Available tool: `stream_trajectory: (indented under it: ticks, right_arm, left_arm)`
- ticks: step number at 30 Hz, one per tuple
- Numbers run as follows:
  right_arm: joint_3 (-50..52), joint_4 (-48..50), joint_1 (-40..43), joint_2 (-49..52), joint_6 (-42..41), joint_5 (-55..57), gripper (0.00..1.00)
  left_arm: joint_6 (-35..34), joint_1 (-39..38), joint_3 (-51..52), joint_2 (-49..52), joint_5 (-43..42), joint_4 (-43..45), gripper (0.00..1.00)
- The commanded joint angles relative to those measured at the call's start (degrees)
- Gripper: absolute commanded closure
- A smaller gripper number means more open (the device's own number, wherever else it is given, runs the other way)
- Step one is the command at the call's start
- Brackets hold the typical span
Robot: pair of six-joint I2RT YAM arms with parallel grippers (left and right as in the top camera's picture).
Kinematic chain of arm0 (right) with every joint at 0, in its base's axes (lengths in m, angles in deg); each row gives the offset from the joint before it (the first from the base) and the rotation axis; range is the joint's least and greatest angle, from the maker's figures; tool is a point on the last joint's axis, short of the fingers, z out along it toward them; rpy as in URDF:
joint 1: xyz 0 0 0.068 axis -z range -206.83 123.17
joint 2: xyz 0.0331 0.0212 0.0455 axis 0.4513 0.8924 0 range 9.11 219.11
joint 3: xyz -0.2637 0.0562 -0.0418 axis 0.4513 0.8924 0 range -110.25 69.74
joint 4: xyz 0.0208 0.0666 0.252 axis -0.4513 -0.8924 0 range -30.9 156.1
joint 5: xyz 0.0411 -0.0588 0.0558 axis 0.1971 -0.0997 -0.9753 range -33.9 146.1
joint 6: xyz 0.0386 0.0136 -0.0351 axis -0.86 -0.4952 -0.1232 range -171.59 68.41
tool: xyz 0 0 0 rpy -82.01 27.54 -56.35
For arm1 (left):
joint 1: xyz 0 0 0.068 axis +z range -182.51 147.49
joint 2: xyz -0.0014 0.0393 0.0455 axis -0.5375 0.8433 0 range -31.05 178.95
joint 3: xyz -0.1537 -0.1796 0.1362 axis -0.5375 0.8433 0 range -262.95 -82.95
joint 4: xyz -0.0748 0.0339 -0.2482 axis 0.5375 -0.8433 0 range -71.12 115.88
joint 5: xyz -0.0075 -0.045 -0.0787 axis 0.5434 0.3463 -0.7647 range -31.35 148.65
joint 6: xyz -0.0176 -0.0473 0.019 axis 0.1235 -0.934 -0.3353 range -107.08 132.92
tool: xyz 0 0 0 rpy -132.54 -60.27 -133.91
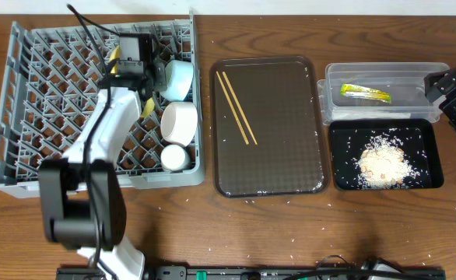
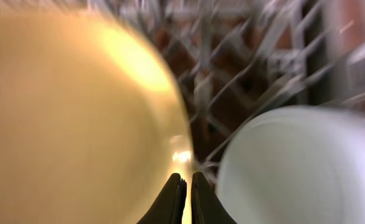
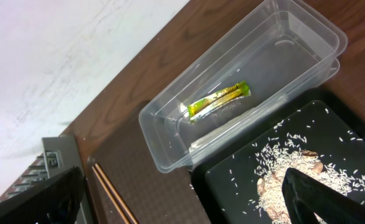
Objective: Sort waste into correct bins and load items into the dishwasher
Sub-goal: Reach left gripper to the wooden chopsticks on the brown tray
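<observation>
1. Well, from overhead the light blue bowl (image 1: pixel 177 78), white bowl (image 1: pixel 179 120) and small cup (image 1: pixel 173 158) sit in the dish rack (image 1: pixel 158 180). The wrapper (image 1: pixel 364 93) lies in the clear tub (image 1: pixel 384 70) and the rice (image 1: pixel 382 163) in the black tray (image 1: pixel 422 140). Only the chopsticks (image 1: pixel 236 109) wait, on the brown tray (image 1: pixel 282 132).
2. At my left wrist, my left end effector (image 1: pixel 152 76) looks clamped on the yellow plate (image 2: pixel 76 124) at its rim, inside the rack beside the blue bowl; I judge it not yet released.
3. At my right wrist, my right end effector (image 1: pixel 450 93) hangs wide open and empty by the bins.
</observation>
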Motion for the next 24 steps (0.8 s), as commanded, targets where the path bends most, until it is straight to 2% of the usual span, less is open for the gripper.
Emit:
stream_trajectory:
  ticks: [1,3,6,11,14,17,20,24]
  right_arm:
    - [-0.8,0.0,0.2,0.1,-0.2,-0.2,0.01]
    - [-0.8,0.0,0.2,0.1,-0.2,-0.2,0.01]
    - [-0.8,0.0,0.2,0.1,-0.2,-0.2,0.01]
    - [-0.8,0.0,0.2,0.1,-0.2,-0.2,0.01]
    - [-0.8,0.0,0.2,0.1,-0.2,-0.2,0.01]
    - [-0.8,0.0,0.2,0.1,-0.2,-0.2,0.01]
    - [-0.8,-0.1,0.2,0.1,-0.2,-0.2,0.01]
    - [-0.8,-0.1,0.2,0.1,-0.2,-0.2,0.01]
  left_arm:
    - [0.3,-1.1,-0.5,-6.4,0.3,-0.1,0.92]
    - [0.3,-2.8,-0.5,-9.0,-1.2,-0.3,0.91]
    - [-0.4,-7.0,-0.5,-11.0,-6.9,-1.2,0.83]
    - [-10.5,-17.6,-0.4,-9.4,-7.0,-4.5,0.68]
    - [-17.9,-23.3,-0.4,-5.9,-2.5,-4.5,0.6]
    - [-22.8,-26.4,-0.4,-1.1,0.8,-4.4,0.55]
    - [-28.5,-26.8,-0.4,4.9,1.0,-4.4,0.55]
    - [-30.4,-26.8,-0.4,8.7,0.9,-3.7,0.56]
